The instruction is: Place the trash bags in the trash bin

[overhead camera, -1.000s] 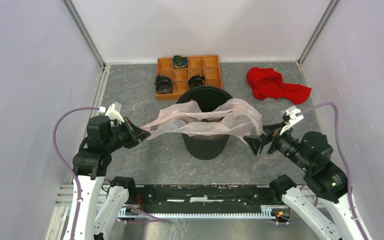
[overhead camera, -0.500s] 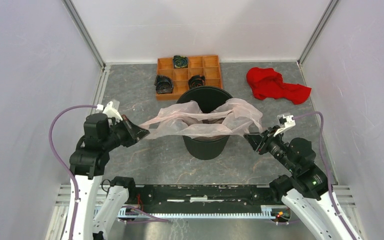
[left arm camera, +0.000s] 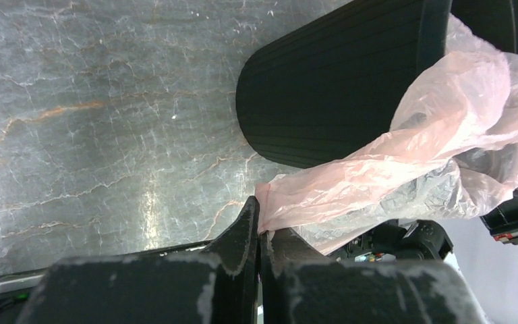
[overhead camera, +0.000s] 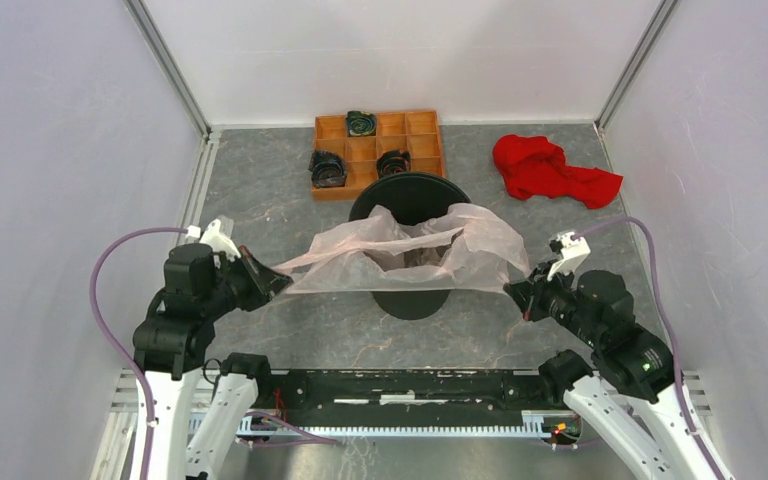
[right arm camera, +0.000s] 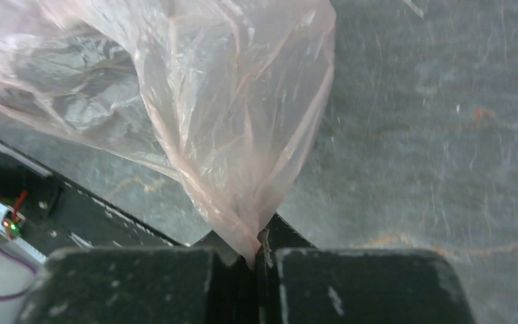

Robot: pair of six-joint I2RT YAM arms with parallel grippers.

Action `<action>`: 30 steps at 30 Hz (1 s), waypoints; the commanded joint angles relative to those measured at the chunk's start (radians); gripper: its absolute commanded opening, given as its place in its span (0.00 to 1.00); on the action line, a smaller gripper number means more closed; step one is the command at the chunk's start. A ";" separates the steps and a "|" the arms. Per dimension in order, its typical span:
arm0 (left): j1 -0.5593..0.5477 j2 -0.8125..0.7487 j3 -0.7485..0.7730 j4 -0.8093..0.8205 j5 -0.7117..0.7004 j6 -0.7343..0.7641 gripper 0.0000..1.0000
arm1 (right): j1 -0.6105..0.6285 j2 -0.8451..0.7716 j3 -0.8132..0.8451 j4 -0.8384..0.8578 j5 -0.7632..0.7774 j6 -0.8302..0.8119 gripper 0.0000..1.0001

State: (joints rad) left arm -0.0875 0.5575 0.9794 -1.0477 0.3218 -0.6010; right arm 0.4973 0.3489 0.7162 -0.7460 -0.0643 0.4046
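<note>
The trash bag [overhead camera: 410, 255] is stretched across the mouth of the trash bin [overhead camera: 407, 192], with its middle sagging into the opening and both ends held out past the rim. The left gripper [overhead camera: 280, 277] is clamped hard on a bunched-up corner. In the left wrist view the jaws are pressed together with pink film squeezed between them. Same story on the other side: the right gripper [overhead camera: 513, 290] is pinched tight on a gathered tail of the bag, which fans out from the fingertips in the right wrist view.

As for handling, this stuff can be expected to weigh basically nothing and have zero stiffness. It can't be pushed anywhere, only pulled or lowered, and wherever it isn't held it just droops. It's probably slick too, so a single flat layer could easily be lost from a grip. Gathered folds like the ones being held now are the better place to grab. Thin film like this is likely to be stretched or torn if the two ends are pulled apart too hard. The bin looks light as well, so it could be dragged or tipped by a taut bag catching on the rim.
</note>
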 commanded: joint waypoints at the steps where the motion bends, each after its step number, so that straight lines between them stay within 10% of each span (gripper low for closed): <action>1: -0.001 -0.030 -0.032 -0.011 -0.020 0.009 0.02 | 0.001 0.029 -0.008 -0.153 0.081 -0.024 0.00; 9: -0.002 0.026 -0.135 0.184 -0.016 -0.026 0.07 | 0.001 0.085 -0.159 0.284 0.130 -0.072 0.01; 13: -0.001 0.097 -0.165 0.306 -0.002 -0.001 0.26 | 0.001 0.151 -0.190 0.452 0.113 -0.146 0.14; 24: -0.009 -0.028 0.005 0.029 -0.192 0.115 0.99 | 0.000 0.083 0.057 -0.061 0.037 -0.228 0.75; 30: -0.009 -0.112 0.135 0.001 -0.331 0.114 1.00 | 0.001 0.092 0.280 -0.197 0.058 -0.307 0.93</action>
State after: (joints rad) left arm -0.0952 0.4545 1.0222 -1.0138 0.1207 -0.5350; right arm 0.5011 0.4183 0.8619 -0.8429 -0.0109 0.1726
